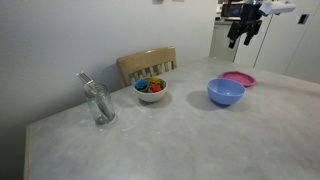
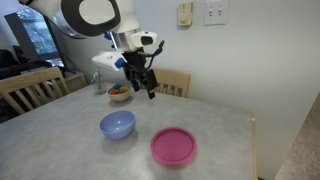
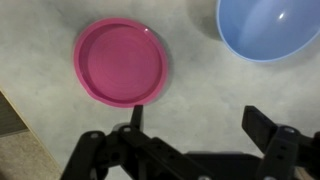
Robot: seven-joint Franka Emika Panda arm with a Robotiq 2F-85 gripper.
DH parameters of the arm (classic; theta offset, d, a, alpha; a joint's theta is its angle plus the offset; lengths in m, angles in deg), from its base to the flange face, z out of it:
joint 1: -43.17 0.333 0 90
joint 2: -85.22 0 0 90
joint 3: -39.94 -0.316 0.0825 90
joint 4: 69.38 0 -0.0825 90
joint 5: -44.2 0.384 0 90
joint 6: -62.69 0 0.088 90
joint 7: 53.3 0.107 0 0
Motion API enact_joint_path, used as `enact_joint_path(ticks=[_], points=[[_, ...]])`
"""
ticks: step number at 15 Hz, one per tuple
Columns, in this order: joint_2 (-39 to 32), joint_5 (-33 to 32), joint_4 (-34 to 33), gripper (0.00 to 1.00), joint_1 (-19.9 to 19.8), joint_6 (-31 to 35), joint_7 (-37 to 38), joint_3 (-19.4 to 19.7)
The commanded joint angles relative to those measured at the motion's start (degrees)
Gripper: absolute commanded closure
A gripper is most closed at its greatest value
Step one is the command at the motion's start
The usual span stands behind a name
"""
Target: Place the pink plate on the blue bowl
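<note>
In an exterior view, the tool hangs high over the counter, apparently empty. In an exterior view, the pink plate lies beside the blue bowl — not yet lifted. Wrist view: jaws spread wide — likely lining up on the plate's rim.

Soft, even indoor light fills every view, with no hard glare. In both exterior views the pale table is evenly lit, and the blue bowl casts only a faint shadow beneath it. All the pictures are small and slightly soft. In the wrist view the gripper along the bottom edge is a dark, blurred shape, while the plate looks fairly sharp.
</note>
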Motion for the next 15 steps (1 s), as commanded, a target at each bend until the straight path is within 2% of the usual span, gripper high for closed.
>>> enact_joint_path(ticks=[1, 4, 8, 15], points=[[-7.6, 1.5, -5.3, 0.00, -2.3, 2.2, -2.5, -1.1], [-13.5, 1.2, -8.5, 0.00, -3.7, 5.4, -4.4, -1.5], [-20.1, -0.5, -13.2, 0.00, -4.8, 4.3, -5.6, -1.3], [-23.8, -1.4, -15.1, 0.00, -5.0, 1.5, -5.6, -1.2]])
